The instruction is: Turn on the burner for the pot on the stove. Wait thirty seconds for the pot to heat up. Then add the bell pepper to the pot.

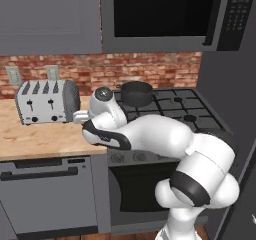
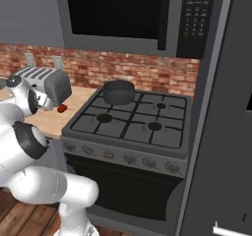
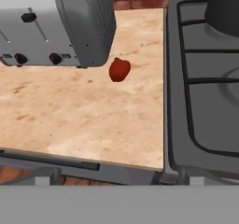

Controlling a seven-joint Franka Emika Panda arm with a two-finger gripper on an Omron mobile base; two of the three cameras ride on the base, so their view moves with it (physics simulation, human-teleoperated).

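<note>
The pepper step looks to be in hand: the fingers stand wide and hold nothing, with the bell pepper ahead of them on the counter, just beside the toaster. Next comes a descent over it. The right base view adds the pot (on a rear burner of the stove).

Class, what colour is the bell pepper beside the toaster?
Shiny red bell pepper; clearest in the hand view.

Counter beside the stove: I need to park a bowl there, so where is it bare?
The wooden counter is bare from its front edge up to the toaster and across to the stove. It is crowded at the toaster's corner, where the bell pepper lies.
</note>
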